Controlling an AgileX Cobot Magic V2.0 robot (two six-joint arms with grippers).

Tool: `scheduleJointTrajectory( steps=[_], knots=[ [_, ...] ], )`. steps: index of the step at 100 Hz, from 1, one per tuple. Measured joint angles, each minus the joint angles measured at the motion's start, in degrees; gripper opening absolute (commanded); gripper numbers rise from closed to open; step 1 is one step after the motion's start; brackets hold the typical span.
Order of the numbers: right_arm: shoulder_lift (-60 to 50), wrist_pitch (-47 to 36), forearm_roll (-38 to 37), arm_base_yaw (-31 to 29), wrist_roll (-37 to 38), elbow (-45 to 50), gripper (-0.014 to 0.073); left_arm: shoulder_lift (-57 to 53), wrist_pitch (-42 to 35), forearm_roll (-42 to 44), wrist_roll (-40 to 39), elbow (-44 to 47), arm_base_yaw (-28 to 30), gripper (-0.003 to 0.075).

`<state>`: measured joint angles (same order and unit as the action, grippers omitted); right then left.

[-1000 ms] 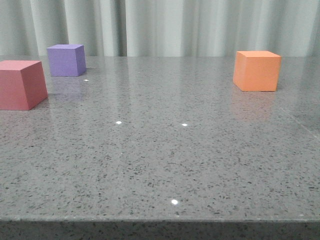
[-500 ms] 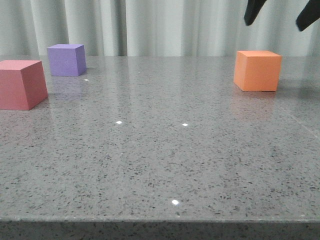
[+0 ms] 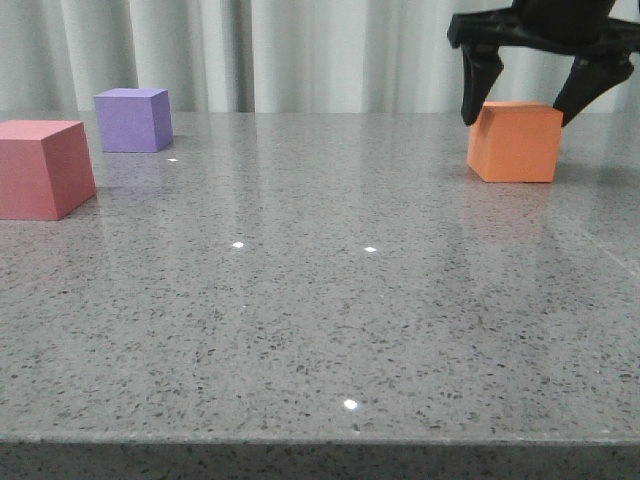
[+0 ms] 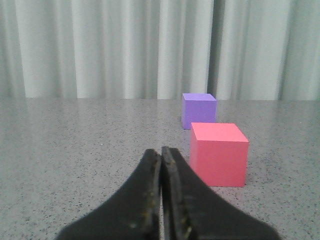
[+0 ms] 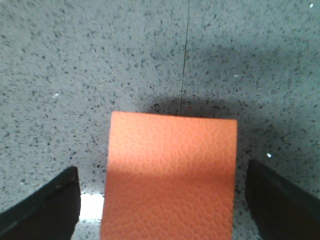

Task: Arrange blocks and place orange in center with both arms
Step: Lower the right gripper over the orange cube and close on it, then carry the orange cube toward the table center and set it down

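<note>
The orange cube [image 3: 516, 142] rests on the grey table at the far right. My right gripper [image 3: 522, 103] hangs open just above it, one black finger on each side and gaps to both. From the right wrist the orange cube [image 5: 171, 172] lies between the two spread fingertips [image 5: 46, 207]. The pinkish-red cube [image 3: 42, 169] sits at the left edge and the purple cube [image 3: 133, 120] behind it. Seen from the left wrist, my left gripper [image 4: 161, 152] is shut on nothing, low over the table, with the pinkish-red cube [image 4: 219, 153] and purple cube [image 4: 199, 110] ahead of it.
A speckled grey stone table [image 3: 330, 300] spans the front view, its front edge near the bottom. Pale curtains [image 3: 300, 50] hang behind it. A thin seam [image 5: 186, 45] runs across the tabletop beyond the orange cube.
My right gripper has come down into the front view from above and now straddles the top of the orange cube. None of the cubes has moved.
</note>
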<state>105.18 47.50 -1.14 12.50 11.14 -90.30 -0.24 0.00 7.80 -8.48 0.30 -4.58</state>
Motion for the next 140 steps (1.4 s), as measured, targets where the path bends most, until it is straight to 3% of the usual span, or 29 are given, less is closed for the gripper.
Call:
scheduleJointTrajectory(
  steps=[23, 48, 83, 102, 140],
  knots=[
    [1.27, 0.0, 0.04, 0.0, 0.13, -0.09, 0.0339, 0.0, 0.0, 0.0, 0.0, 0.0, 0.0, -0.002],
    [1.27, 1.46, 2.89, 1.52, 0.35, -3.23, 0.034, 0.0, 0.0, 0.0, 0.0, 0.0, 0.0, -0.002],
    [1.55, 3.84, -1.47, 11.64, 13.22, -13.11, 0.034, 0.0, 0.0, 0.0, 0.0, 0.0, 0.0, -0.002],
    [6.69, 5.43, -4.94, 15.53, 18.87, -19.98, 0.034, 0.0, 0.0, 0.0, 0.0, 0.0, 0.0, -0.002],
    [20.1, 11.87, -6.31, 21.53, 22.34, -32.63, 0.0339, 0.0, 0.0, 0.0, 0.0, 0.0, 0.0, -0.002]
  ],
)
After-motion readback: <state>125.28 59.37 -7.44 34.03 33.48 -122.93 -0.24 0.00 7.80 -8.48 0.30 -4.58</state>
